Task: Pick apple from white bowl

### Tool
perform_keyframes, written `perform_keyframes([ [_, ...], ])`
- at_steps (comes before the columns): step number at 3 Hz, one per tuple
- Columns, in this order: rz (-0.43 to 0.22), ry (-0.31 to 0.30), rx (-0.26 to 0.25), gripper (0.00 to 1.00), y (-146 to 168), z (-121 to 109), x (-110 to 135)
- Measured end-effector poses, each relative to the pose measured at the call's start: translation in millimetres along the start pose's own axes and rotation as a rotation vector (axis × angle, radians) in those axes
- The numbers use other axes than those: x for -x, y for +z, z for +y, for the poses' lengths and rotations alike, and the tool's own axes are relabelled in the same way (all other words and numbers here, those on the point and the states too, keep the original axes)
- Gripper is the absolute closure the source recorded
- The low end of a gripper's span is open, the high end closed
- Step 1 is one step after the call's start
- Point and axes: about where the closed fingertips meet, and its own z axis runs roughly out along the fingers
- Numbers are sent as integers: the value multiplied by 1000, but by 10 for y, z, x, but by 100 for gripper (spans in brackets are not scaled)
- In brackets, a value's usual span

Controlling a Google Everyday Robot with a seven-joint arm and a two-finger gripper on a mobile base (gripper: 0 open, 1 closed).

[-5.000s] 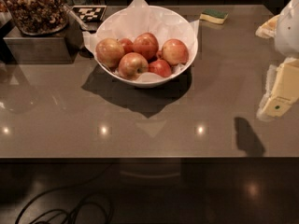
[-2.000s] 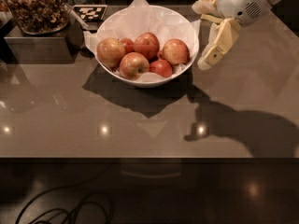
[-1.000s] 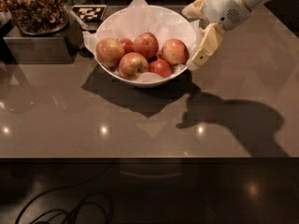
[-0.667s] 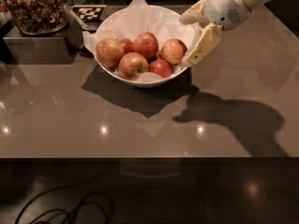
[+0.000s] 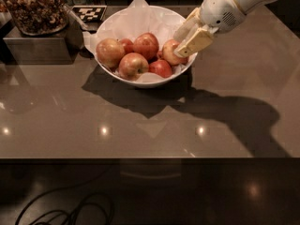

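The white bowl [image 5: 140, 82], lined with crinkled white paper, stands on the brown table at upper centre and holds several apples. The apple [image 5: 168, 53], pinkish-red with a pale cream side, lies at the bowl's right edge. Smaller deep-red apples [image 5: 161, 68] and larger ones [image 5: 110, 52] lie to its left. My gripper [image 5: 190, 34] reaches in from the upper right over the bowl's right rim. It is open, with its cream fingers [image 5: 198, 40] right at the apple and hiding part of its right side.
A clear container of brown nut mix [image 5: 32, 6] sits on a grey box [image 5: 33, 48] at the far left. A black-and-white marker tag [image 5: 90, 13] lies to the left of the bowl's back edge. The table's front edge [image 5: 150, 158] runs across the picture, with cables [image 5: 61, 212] on the floor below.
My arm has swung from the table's right side leftward to the bowl. In the last second the gripper came lower and closer, onto the rightmost apple.
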Motion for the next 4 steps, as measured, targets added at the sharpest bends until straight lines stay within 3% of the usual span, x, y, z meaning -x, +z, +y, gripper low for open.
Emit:
perform_keyframes([
  [2,-23,-1,-1,11,219,-226,3],
  [3,-23,8,-9,9,232,-260,-44],
  [4,-26,25,-24,23,256,-337,-145],
])
